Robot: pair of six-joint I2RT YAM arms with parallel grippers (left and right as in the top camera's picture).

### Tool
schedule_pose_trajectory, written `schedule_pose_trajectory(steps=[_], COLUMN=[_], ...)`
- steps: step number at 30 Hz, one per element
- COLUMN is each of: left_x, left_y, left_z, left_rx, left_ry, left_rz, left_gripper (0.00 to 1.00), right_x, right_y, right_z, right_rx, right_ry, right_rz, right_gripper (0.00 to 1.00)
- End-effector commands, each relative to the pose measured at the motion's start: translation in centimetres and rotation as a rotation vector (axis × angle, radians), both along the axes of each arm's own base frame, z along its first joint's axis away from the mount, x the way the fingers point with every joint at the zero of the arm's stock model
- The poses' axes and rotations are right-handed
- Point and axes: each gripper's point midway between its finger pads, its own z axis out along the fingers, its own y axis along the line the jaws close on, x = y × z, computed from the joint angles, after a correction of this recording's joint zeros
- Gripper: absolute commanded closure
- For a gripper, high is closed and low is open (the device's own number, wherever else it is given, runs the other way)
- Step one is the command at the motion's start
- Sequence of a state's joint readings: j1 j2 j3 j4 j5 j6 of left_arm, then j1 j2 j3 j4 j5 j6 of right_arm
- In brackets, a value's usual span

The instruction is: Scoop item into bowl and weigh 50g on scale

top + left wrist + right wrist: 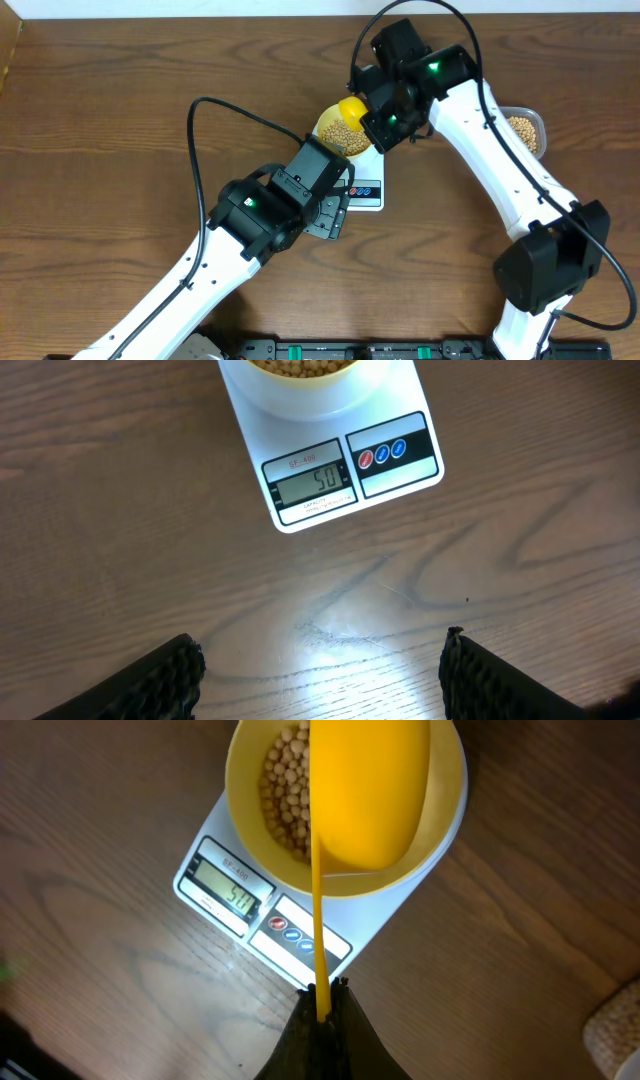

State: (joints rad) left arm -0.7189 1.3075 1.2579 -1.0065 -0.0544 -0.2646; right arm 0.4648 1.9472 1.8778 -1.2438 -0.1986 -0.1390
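The pale yellow bowl (250, 830) stands on the white scale (400, 475) and holds beige beans (285, 790). The display (315, 482) reads 50. My right gripper (322, 992) is shut on the handle of a yellow scoop (370, 790), whose cup hangs tipped over the bowl. In the overhead view the scoop (351, 108) sits above the bowl (328, 131) on the scale (366, 190). My left gripper (322, 670) is open and empty over bare table just in front of the scale.
A clear plastic tub (527, 130) of beans stands at the right, behind the right arm; its corner shows in the right wrist view (615, 1030). The left arm (255, 215) lies across the table's front left.
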Motion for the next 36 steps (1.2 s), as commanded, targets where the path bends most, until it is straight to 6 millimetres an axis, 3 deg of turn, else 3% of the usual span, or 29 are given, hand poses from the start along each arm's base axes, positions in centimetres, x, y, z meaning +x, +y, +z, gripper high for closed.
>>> schedule_pose_trajectory(steps=[1, 11, 20, 27, 36], left_x=[0.3, 0.3, 0.3, 0.3, 0.3], left_y=[-0.2, -0.2, -0.2, -0.2, -0.2], left_z=[0.6, 0.6, 0.6, 0.6, 0.6], left_rx=[-0.007, -0.007, -0.007, -0.007, -0.007], left_ry=[-0.011, -0.011, -0.011, -0.011, -0.011], left_rz=[-0.005, -0.005, -0.005, -0.005, -0.005], left_gripper=[0.22, 0.22, 0.22, 0.22, 0.22], right_x=[-0.5, -0.4, 0.2, 0.7, 0.4], right_y=[0.1, 0.3, -0.7, -2.7, -6.3], right_z=[1.1, 1.5, 3.3, 4.6, 4.5], right_rx=[0.053, 0.157, 0.371, 0.489, 0.468], right_ry=[0.004, 0.045, 0.128, 0.177, 0.187], right_rz=[-0.011, -0.019, -0.067, -0.120, -0.144], right_gripper=[0.99, 0.99, 0.99, 0.99, 0.99])
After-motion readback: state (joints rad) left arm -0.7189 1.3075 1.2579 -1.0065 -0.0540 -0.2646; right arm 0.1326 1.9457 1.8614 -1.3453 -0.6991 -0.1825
